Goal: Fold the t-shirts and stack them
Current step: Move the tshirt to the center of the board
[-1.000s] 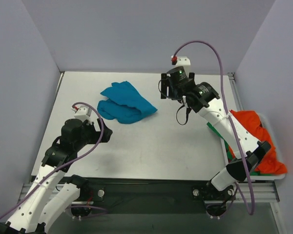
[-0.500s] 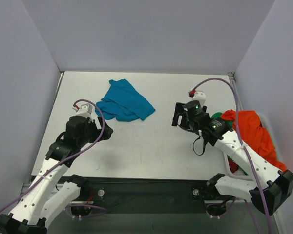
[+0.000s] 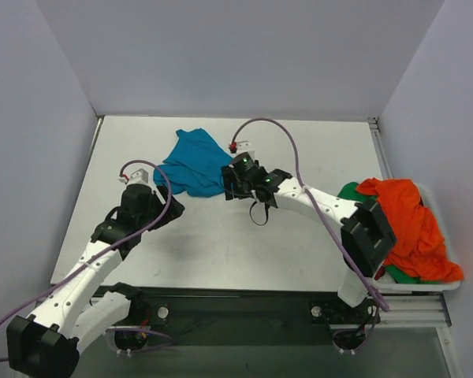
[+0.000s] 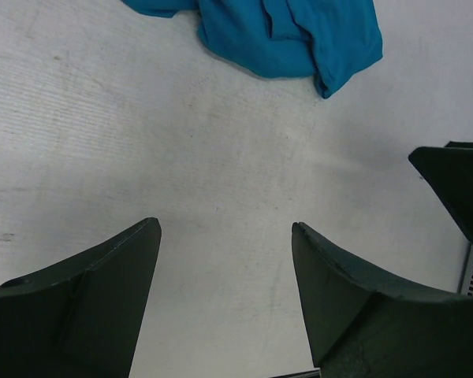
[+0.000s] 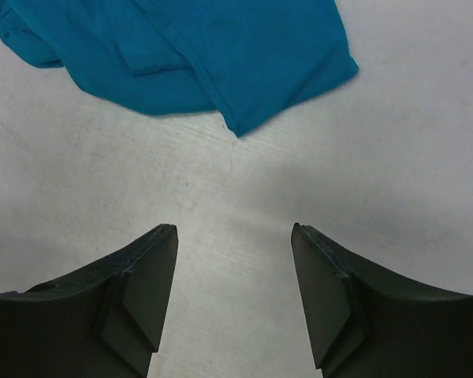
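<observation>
A crumpled teal-blue t-shirt (image 3: 193,161) lies on the table toward the back, left of centre. It fills the top of the left wrist view (image 4: 292,31) and of the right wrist view (image 5: 189,55). My left gripper (image 3: 173,208) (image 4: 225,227) hovers open over bare table just short of the shirt's near edge. My right gripper (image 3: 227,187) (image 5: 232,228) is open too, at the shirt's near right corner, with nothing between its fingers. An orange-red t-shirt (image 3: 406,220) is heaped over a green one (image 3: 348,191) at the right edge.
A white tray (image 3: 451,285) at the table's right side holds the orange-red and green heap. Grey walls close in the table's left, back and right. A dark finger of my right gripper (image 4: 457,189) shows at the right of the left wrist view.
My right arm has swung from the back right, past the heap, leftward to the teal shirt's near corner. My left gripper has crept toward the shirt. The shirt lies flatter than a second ago.
</observation>
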`<move>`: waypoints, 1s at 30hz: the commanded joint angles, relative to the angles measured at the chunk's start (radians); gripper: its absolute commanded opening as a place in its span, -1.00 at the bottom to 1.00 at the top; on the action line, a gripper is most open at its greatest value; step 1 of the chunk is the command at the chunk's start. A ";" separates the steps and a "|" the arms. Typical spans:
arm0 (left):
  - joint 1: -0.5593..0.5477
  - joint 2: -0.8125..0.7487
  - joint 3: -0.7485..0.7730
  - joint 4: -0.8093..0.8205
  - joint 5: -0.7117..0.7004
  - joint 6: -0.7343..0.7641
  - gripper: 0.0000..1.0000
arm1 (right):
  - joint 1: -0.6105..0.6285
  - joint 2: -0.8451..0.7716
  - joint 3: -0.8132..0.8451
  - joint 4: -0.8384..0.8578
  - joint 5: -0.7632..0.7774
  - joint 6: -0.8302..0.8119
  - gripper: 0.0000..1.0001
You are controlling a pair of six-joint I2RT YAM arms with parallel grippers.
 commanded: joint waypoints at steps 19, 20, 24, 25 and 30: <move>0.094 -0.045 0.061 -0.017 0.004 0.021 0.57 | -0.002 0.546 0.435 0.042 0.064 -0.189 -0.12; 0.094 -0.040 0.061 -0.006 0.009 0.017 0.57 | -0.003 0.551 0.434 0.033 0.092 -0.187 -0.16; 0.094 -0.019 0.030 0.049 0.033 -0.012 0.56 | -0.012 0.545 0.405 0.031 0.115 -0.164 -0.41; 0.094 -0.009 0.009 0.066 0.039 -0.031 0.55 | -0.016 0.539 0.398 0.031 0.111 -0.149 -0.62; 0.089 0.040 -0.063 0.178 0.050 -0.095 0.50 | -0.023 0.397 0.302 -0.003 0.082 -0.071 -1.00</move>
